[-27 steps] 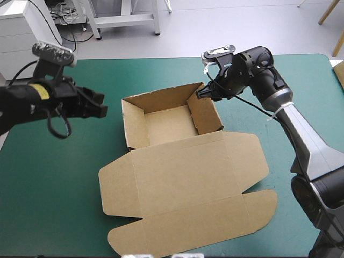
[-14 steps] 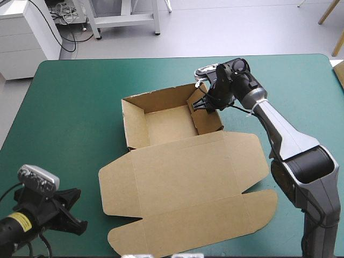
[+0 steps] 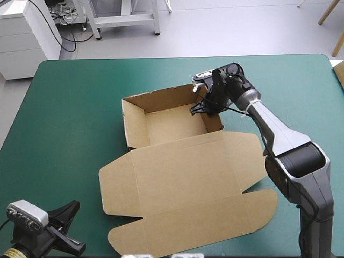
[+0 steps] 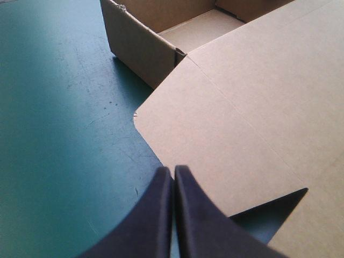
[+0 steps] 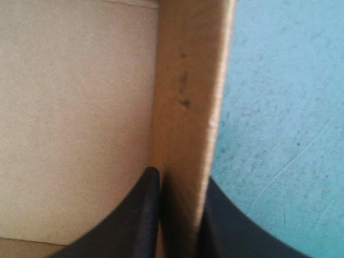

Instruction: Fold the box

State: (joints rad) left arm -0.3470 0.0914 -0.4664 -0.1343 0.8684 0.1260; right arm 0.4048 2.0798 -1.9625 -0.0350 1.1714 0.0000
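Note:
The brown box (image 3: 188, 177) lies on the teal-green cover with its lid flat toward the near edge. Its tray (image 3: 166, 122) stands with walls raised at the far side. My right gripper (image 3: 200, 109) is at the tray's right wall, near its far corner. In the right wrist view its black fingers (image 5: 150, 204) straddle that wall (image 5: 188, 97), one inside the tray and one outside. My left gripper (image 4: 173, 171) is shut and empty, low over the table's near left corner. It points at the lid's left flap (image 4: 215, 140).
Bare teal-green cover (image 3: 70, 107) stretches left of the box and beyond its far wall. A pale brown edge (image 3: 339, 70) shows at the table's right side. The lid's front flap reaches close to the near edge.
My left arm has swung from beside the tray's left wall down to the near left corner. The right gripper came down from above the far right corner onto the right wall.

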